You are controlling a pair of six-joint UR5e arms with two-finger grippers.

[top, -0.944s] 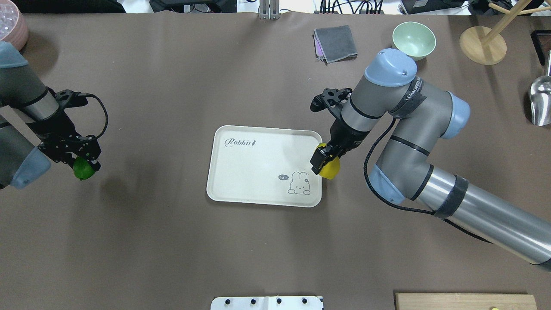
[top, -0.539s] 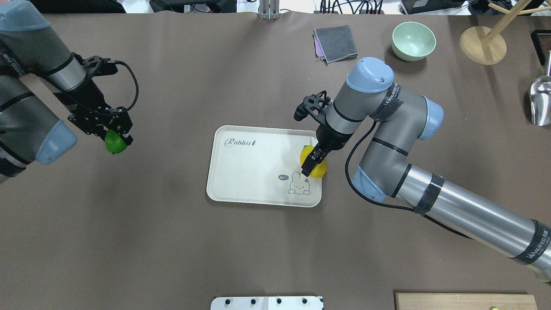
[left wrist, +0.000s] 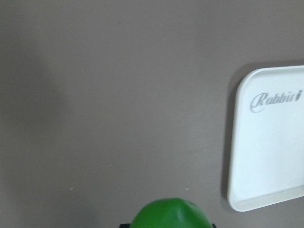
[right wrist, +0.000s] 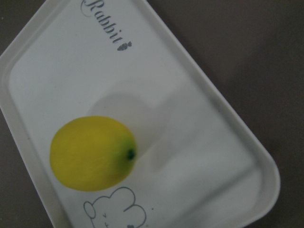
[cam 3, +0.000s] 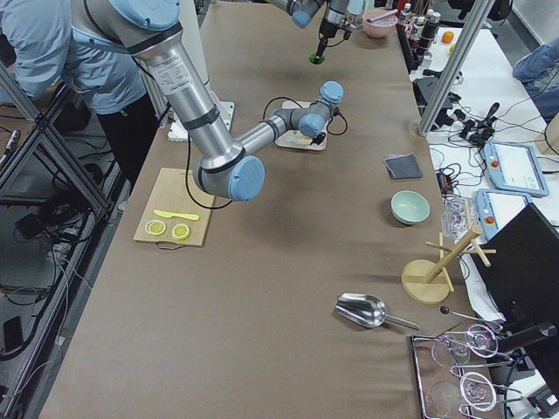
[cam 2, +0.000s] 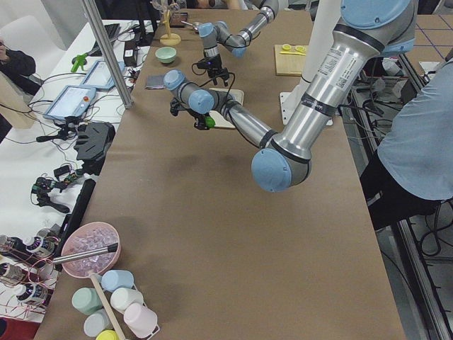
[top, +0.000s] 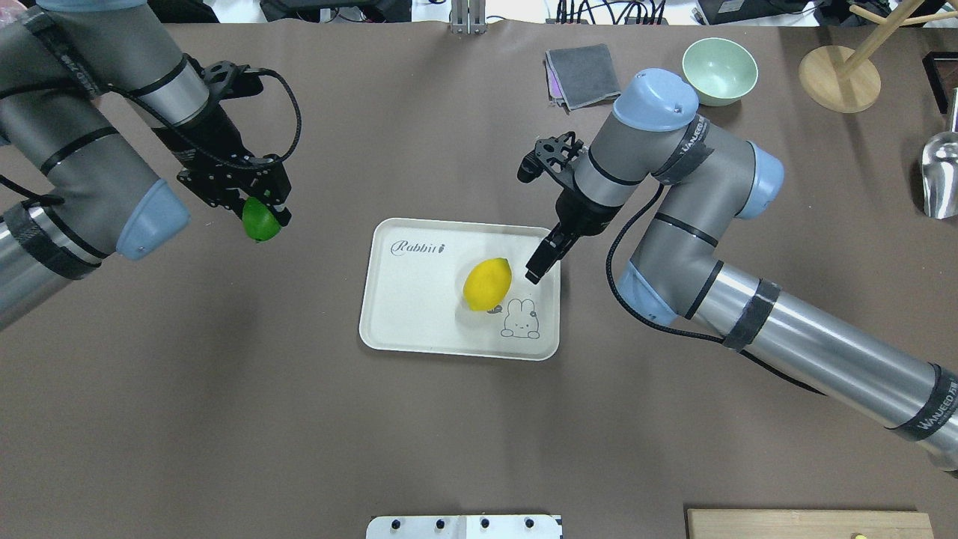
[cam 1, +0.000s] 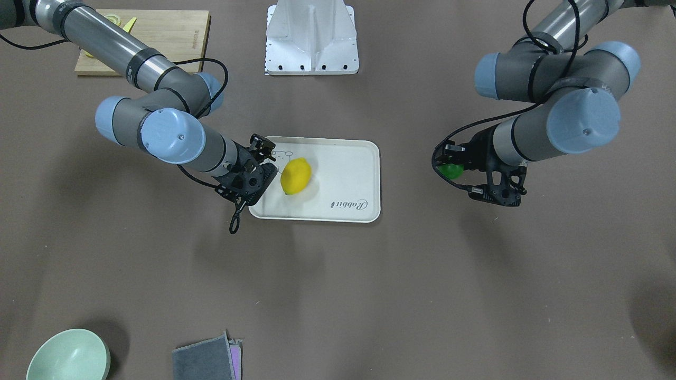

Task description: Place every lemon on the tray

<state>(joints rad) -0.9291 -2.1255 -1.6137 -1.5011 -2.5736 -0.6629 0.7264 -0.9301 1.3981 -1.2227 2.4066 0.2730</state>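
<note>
The yellow lemon (top: 487, 283) lies free on the cream tray (top: 419, 299), beside the rabbit drawing; it also shows in the front view (cam 1: 296, 176) and the right wrist view (right wrist: 92, 153). My right gripper (top: 540, 263) is open and empty, just above the tray's right edge, a little right of that lemon. My left gripper (top: 258, 213) is shut on the green lemon (top: 260, 220) and holds it above the table, left of the tray's far left corner. The green lemon's top shows in the left wrist view (left wrist: 171, 214), with the tray (left wrist: 270, 156) to its right.
A green bowl (top: 719, 69), a grey cloth (top: 583, 75), a wooden stand (top: 838, 78) and a metal scoop (top: 941, 172) sit far right. A wooden cutting board (cam 1: 142, 39) with lemon slices (cam 3: 169, 230) is near the robot's base.
My right gripper carried the yellow lemon over the tray, let it go and drew back to the right. My left gripper moved right and forward with the green lemon, toward the tray.
</note>
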